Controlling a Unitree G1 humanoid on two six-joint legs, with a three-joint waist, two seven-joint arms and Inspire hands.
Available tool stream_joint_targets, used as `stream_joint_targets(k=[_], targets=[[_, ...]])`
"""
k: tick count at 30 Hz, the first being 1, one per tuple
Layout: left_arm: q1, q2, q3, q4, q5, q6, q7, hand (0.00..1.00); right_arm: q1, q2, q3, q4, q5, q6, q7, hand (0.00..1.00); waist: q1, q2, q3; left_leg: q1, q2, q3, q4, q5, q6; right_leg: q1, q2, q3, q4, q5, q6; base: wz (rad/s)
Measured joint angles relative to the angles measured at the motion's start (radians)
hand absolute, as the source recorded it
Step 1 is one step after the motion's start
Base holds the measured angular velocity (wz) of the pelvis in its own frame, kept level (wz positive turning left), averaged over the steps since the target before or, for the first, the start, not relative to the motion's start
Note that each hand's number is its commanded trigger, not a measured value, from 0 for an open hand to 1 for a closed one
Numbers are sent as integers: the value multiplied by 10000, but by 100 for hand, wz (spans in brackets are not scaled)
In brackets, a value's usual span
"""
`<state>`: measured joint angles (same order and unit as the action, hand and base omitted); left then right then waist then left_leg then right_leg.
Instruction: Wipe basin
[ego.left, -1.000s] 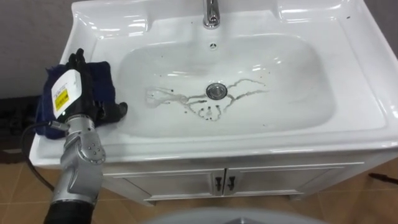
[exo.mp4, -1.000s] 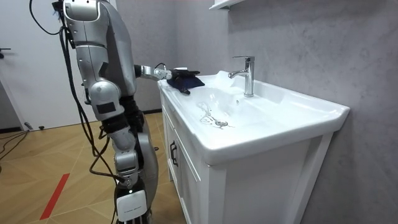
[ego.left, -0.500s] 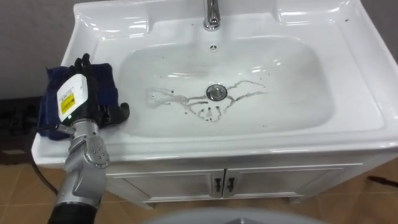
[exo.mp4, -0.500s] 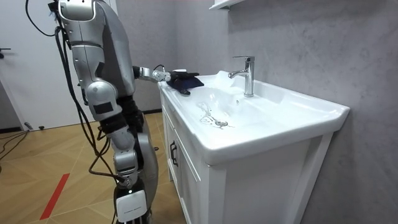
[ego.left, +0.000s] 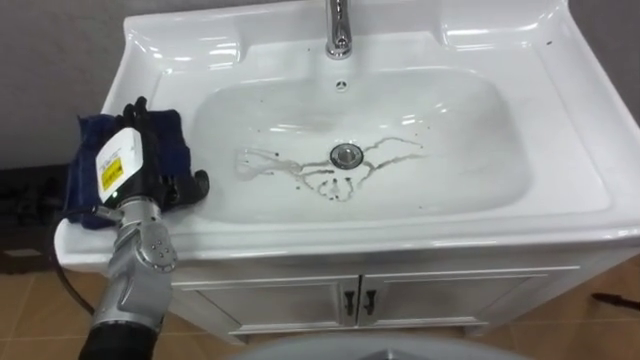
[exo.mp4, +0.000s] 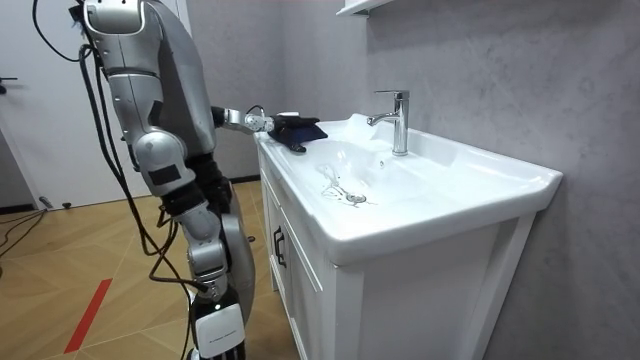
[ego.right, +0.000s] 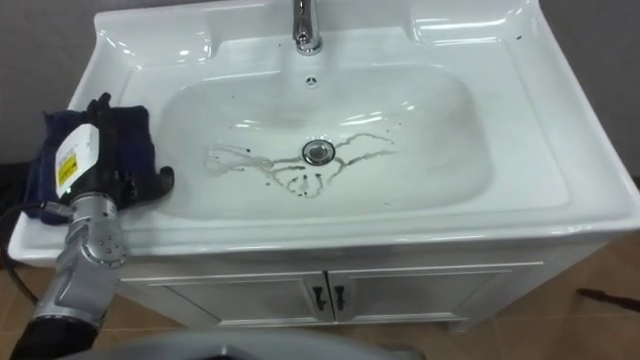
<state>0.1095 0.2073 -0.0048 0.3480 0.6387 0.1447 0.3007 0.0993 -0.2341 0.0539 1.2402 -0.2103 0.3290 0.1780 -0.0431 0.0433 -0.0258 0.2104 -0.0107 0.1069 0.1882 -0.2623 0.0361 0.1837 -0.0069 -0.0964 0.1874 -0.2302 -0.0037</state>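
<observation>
Over the last second the robot's upper body has leaned a little toward the room view's left. Its left hand (ego.left: 125, 165) has stayed planted on the dark blue cloth (ego.left: 174, 142); the small slide of the scene in the eye views is the camera's own.

The fingers (ego.left: 132, 108) lie stretched forward over the cloth, pressing it flat rather than clutching it. Their tips reach the cloth's far edge, and the thumb (ego.left: 196, 183) splays out sideways. Cloth shows on both sides of the fingers and under the palm. It rests on the left rim of the white basin (ego.left: 560, 110), outside the bowl.

Just past the thumb the rim falls away into the bowl. Farther out on the thumb's side, well apart from the fingers, dark streaks (ego.left: 300, 168) trail across the bowl's floor to the drain (ego.left: 345, 154). The chrome tap (ego.left: 339, 30) stands beyond the drain on the back ledge. Below the hand is the white cabinet (ego.left: 450, 295), its doors shut. The robot stands upright on the wooden floor in front of the cabinet.
</observation>
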Motion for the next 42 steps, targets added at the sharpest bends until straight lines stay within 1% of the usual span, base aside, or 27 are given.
stream_joint_targets(k=[1, 5, 6, 8, 11, 18, 21, 25, 27, 31, 37, 42], targets=[[-4, 20, -5, 16, -1, -2, 0, 100, 1, 1, 0, -1, 0, 0, 21, 0, -12, 0, 0, 21, 2, 2, -13, 4, -7, 10, 4, 4, 1, 0, -1, -5], [-82, 52, 50, 76, 3, -4, -3, 100, 41, 1, -27, -6, -30, 34, 231, 0, -37, 5, -5, 130, 29, 60, -85, 9, -16, 67, 43, 92, 7, -11, -17, -5], [-139, 56, 112, 80, -5, -4, -21, 100, 33, 1, -48, -8, -93, 107, 256, 0, -31, 4, -6, 134, 30, 60, -90, 9, -17, 68, 46, 97, 8, -11, -17, 0], [-153, 69, 106, 79, -9, -15, -42, 100, 25, 0, -52, -6, -199, 127, 296, 0, -30, 3, -7, 138, 34, 61, -104, 12, -22, 68, 48, 89, 10, -11, -18, 0], [-275, 150, 142, 81, -116, -20, -43, 100, -3, 1, -79, -6, -303, 126, 369, 0, -27, 2, -7, 151, 39, 61, -133, 26, -46, 68, 57, 93, 8, -8, -23, 0], [-307, 334, 603, 110, -202, -20, -43, 100, -6, 1, -91, -5, -354, 146, 540, 0, -26, 2, -6, 209, 41, 94, -199, 42, -69, 76, 49, 91, 4, -32, -50, -1], [-308, 354, 690, 137, -563, -20, -43, 100, -13, 4, -90, -6, -354, 153, 542, 0, -26, 2, -7, 208, 35, 95, -201, 42, -69, 76, 39, 84, 5, -46, -47, 0], [-309, 346, 733, 158, -591, -20, -55, 100, -13, 3, -95, -6, -357, 207, 550, 0, -28, 1, -6, 206, 34, 68, -197, 42, -69, 76, 27, 50, 8, -62, -54, 0], [-310, 279, 813, 158, -760, -22, -75, 100, -11, 4, -94, -5, -356, 217, 593, 0, -28, -1, -7, 203, 26, 27, -190, 42, -69, 77, 12, 19, 7, -76, -53, 0], [-310, 340, 806, 157, -1194, -47, -96, 100, -20, 7, -88, -5, -351, 213, 649, 0, -24, 0, -7, 201, 18, 57, -190, 42, -69, 77, -4, 13, 13, -97, -47, 0], [-310, 352, 804, 203, -1576, -310, -228, 100, -90, 5, -93, 2, -324, 187, 640, 0, -7, -5, -4, 172, -13, 8, -192, 43, -69, 76, -53, -98, 18, -129, -25, 3], [-308, 345, 756, 196, -1787, -599, -258, 100, -129, 6, -79, -6, 25, -143, 552, 0, -2, -31, 1, 107, -29, -43, -193, 45, -66, 97, -89, -291, 8, -135, -14, 9]])
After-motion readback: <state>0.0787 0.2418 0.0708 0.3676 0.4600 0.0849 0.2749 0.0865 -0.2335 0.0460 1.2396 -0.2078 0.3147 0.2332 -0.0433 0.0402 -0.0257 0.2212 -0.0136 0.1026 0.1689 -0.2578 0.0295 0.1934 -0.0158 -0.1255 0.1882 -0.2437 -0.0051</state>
